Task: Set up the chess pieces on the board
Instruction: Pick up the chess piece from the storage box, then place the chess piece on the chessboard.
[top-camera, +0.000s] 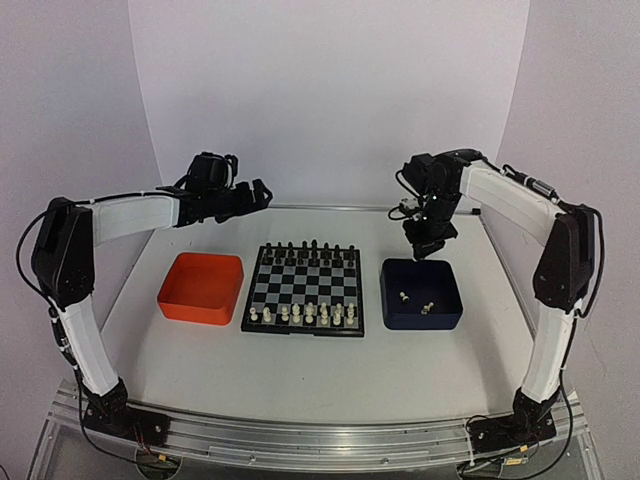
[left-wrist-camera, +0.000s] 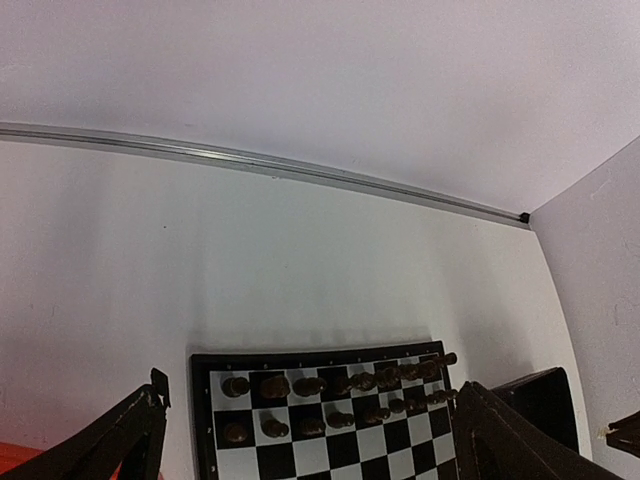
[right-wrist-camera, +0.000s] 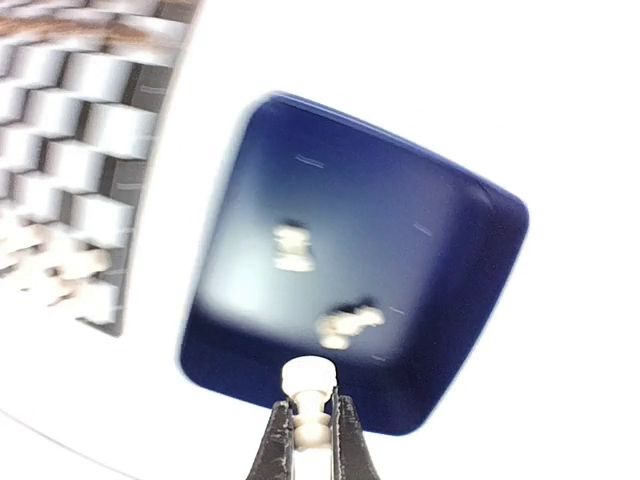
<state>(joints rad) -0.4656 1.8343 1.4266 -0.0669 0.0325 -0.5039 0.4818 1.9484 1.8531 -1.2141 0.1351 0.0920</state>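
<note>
The right arm's black two-finger gripper (top-camera: 421, 250) hung at the right of the overhead view, over the far edge of the dark blue square plastic tray (top-camera: 420, 319). In the blurred right wrist view its two thin fingers (right-wrist-camera: 278, 440) stood at the bottom centre, drawn in to a narrow gap and clenched on one small cream-white plastic chess piece (right-wrist-camera: 308, 384), whose rounded top stuck up past the fingertips. Above the held piece in that view, two loose cream-white pieces (right-wrist-camera: 293, 247) lay apart from each other on the tray's floor. The left arm's black two-finger gripper (top-camera: 262, 194) was at the upper left of the overhead view, raised beyond the far left corner of the small black and silvery-grey checkered chessboard (top-camera: 305, 284) and touching nothing. In the left wrist view its dark fingers (left-wrist-camera: 118, 440) sat spread wide in the two lower corners with nothing between them. The chessboard lay in the middle of the white table (top-camera: 300, 375), between the orange square plastic tray (top-camera: 199, 306) on the left and the blue tray on the right. Rows of tiny black chess pieces (top-camera: 305, 249) stood along the board's upper edge, and the cream-white pieces set on the board (top-camera: 305, 315) stood along its lower edge
</note>
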